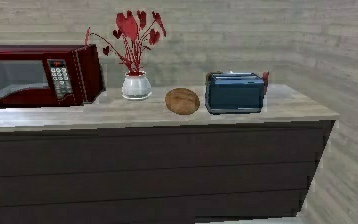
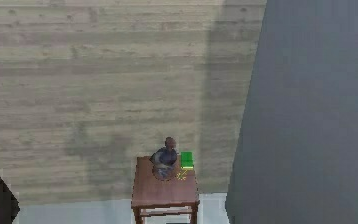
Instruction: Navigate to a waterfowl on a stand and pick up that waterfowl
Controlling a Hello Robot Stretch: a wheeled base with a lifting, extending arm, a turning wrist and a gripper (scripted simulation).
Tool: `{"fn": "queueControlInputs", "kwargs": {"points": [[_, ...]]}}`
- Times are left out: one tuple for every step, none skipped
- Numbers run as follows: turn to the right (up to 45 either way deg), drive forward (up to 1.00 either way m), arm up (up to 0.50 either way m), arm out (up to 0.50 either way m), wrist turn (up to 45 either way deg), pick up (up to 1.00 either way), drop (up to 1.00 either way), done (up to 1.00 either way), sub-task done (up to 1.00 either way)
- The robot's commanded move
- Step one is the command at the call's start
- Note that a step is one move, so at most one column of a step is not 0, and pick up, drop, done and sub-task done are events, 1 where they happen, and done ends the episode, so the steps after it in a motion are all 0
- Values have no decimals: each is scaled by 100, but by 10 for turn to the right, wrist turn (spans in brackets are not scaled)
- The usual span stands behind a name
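Risk number one, as I judge it, is mistaken identity. The small dark grey-blue figure with a rounded head point(image 2: 167, 156) is too small to call a waterfowl with certainty, though its place on the little reddish-brown wooden stand point(image 2: 152, 193) fits the task. The figure sits toward the back of the stand's top, low in the arm side view's middle, in front of the pale plank wall point(image 2: 87, 70).

A small bright green box point(image 2: 187, 159) stands just beside the figure, so a loose reach could knock it off or take it instead. The tall dark grey panel point(image 2: 307, 100) rises near the stand on that view's right and might foul an arm coming in off-line.

Ahead, the pale-topped counter with dark drawer fronts point(image 1: 157, 150) leaves little room to drive forward. It carries a glossy red microwave point(image 1: 37, 75), a round brown loaf point(image 1: 183, 100) and a blue toaster point(image 1: 235, 92).

How the arm is posed, and how the claw stands, I cannot tell.
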Motion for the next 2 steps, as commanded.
{"fn": "queueControlInputs", "kwargs": {"points": [[0, 0, 0, 46, 0, 0, 0, 0, 0], [0, 0, 0, 0, 450, 0, 0, 0, 0]]}}
